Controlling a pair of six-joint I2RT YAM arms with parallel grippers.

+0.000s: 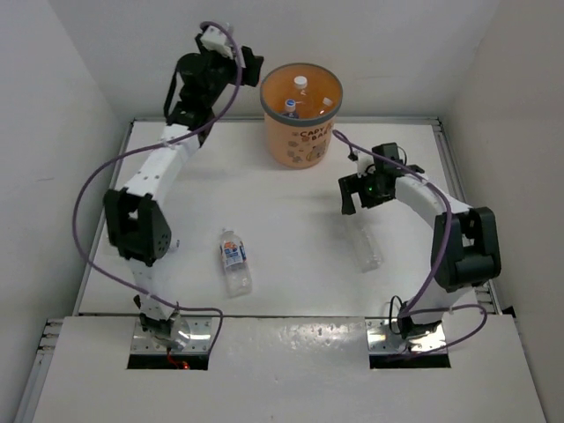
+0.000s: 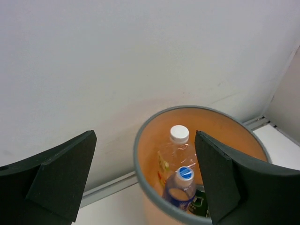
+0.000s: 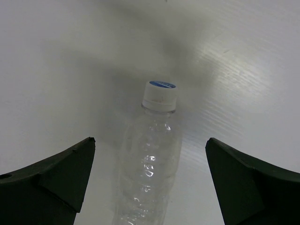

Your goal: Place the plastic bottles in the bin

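Observation:
The orange bin [image 1: 301, 132] with a grey rim stands at the back centre. It holds a white-capped clear bottle [image 2: 178, 150], a blue-capped bottle [image 2: 183, 187] and a dark green-labelled one. My left gripper [image 1: 253, 63] is open and empty, raised just left of the bin's rim [image 2: 137, 157]. A blue-and-white labelled bottle [image 1: 234, 259] lies on the table left of centre. An unlabelled clear bottle [image 1: 367, 244] lies at the right. My right gripper [image 1: 357, 191] hovers open over its cap end, the bottle [image 3: 151, 161] between the fingers but not touched.
White walls close in the table on the left, back and right. A raised grey rail [image 2: 112, 185] runs along the back edge behind the bin. Purple cables loop off both arms.

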